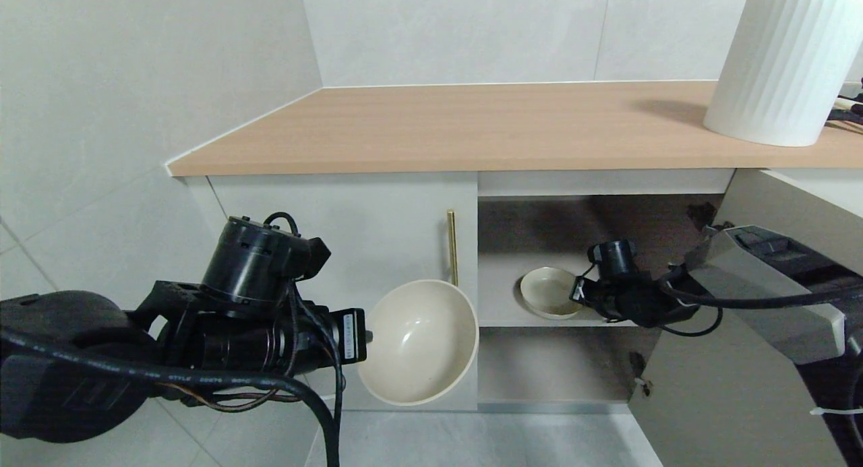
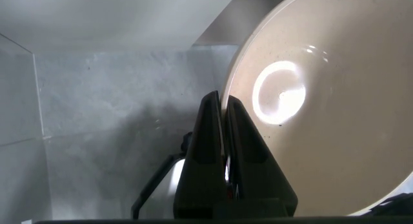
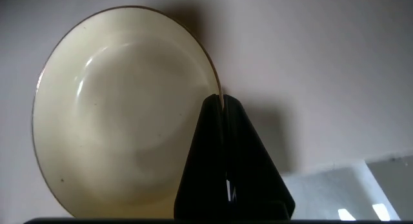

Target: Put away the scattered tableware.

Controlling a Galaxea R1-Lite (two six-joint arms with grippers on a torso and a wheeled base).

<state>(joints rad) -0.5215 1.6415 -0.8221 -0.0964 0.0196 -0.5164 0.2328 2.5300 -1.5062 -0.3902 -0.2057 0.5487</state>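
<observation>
While I watch from far away, the left gripper [image 1: 367,337] is pinched tight on the rim of a big cream bowl [image 1: 421,342]. The bowl is tipped up on its side, so I can look right into it. It hangs in the air in front of the shut cupboard door [image 1: 350,231], just under the gold handle [image 1: 452,246]. From the left wrist view, the two fingers [image 2: 210,140] sit close together with the bowl's edge between them.

The right gripper [image 1: 578,293] is inside the open half of the cupboard. It is pinched tight on the rim of a small cream plate [image 1: 547,292]. The plate is low over the white shelf [image 1: 499,295], a little tilted. I cannot tell if it touches the shelf. From the right wrist view, the thin plate edge goes straight between the black fingers [image 3: 206,146].

The swung-out door [image 1: 715,399] stands to the right of the shelf. Up on the wood table [image 1: 472,127], far to the right, stands a tall white pot [image 1: 782,63] with ribs down its side.
</observation>
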